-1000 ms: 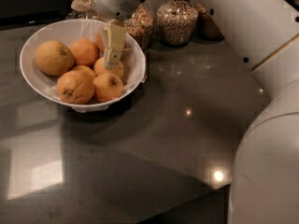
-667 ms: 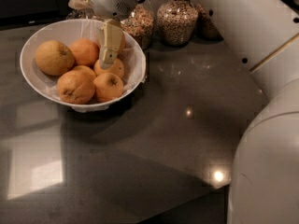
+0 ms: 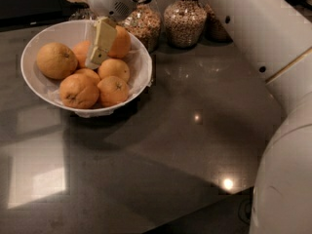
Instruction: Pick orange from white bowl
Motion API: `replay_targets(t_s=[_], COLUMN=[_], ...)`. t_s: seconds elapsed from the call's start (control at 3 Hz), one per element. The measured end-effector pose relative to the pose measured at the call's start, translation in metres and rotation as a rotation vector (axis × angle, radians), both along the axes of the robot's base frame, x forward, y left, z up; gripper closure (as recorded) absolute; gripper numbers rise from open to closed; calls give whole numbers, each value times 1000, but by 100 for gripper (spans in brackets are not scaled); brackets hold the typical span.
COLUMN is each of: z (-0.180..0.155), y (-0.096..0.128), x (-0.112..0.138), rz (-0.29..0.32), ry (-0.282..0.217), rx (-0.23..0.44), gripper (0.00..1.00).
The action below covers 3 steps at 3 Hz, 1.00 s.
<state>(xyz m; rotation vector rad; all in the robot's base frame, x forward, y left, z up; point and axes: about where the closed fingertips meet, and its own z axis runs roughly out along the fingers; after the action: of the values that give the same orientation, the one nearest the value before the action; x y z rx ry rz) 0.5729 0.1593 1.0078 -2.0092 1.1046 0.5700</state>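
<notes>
Orange (image 3: 57,60) left of hand (image 3: 96,57), fruits (image 3: 80,50) between

The orange (image 3: 57,60), pale, yellowish and dimpled, is lying in the left part of the white bowl (image 3: 53,32), just beside the smaller fruits (image 3: 113,90). The wide, shallow bowl is sitting upright on the counter (image 3: 185,130). The end effector (image 3: 99,50) is hanging over the bowl's middle, to the right of the orange.
</notes>
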Motion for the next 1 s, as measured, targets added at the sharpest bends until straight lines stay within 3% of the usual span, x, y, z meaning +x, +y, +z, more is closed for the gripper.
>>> replay_targets(t_s=[0.33,1.0], z=[6,-4], y=[7,7], x=[-2,2], rz=[-8,-25], ry=[9,28], rx=[41,31], gripper=[0,0])
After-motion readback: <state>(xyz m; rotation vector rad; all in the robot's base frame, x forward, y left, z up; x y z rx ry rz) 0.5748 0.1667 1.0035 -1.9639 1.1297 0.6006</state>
